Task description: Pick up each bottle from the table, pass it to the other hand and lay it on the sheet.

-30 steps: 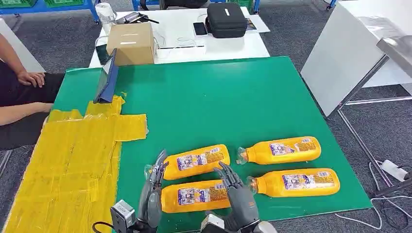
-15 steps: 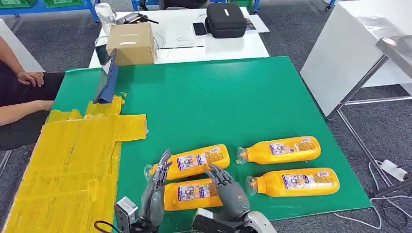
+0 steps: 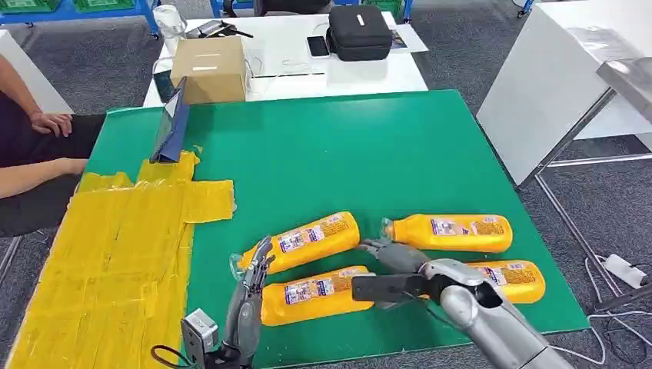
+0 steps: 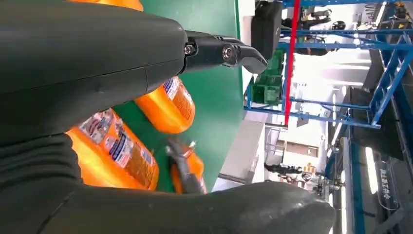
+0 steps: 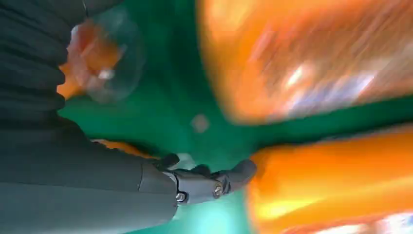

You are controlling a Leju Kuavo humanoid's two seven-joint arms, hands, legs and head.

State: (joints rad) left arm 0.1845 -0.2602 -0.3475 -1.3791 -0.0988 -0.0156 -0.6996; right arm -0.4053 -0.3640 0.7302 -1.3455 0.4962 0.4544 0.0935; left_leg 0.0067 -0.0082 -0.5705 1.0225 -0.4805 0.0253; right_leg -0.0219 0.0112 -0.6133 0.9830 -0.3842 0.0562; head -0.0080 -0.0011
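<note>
Four orange bottles (image 3: 311,294) are seen lying on the green mat (image 3: 323,154) in the lower centre-right of the head view, off the yellow sheet (image 3: 108,261) at lower left. The left hand (image 3: 247,296), fingers apart, is raised empty beside the nearest bottle. The right hand (image 3: 392,254), fingers spread, is held among the bottles, gripping none.

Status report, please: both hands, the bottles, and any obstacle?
Left robot hand open, beside near-left bottle. Right robot hand open, among the four bottles, holding none. Yellow sheet bare. Nothing blocks the way.
</note>
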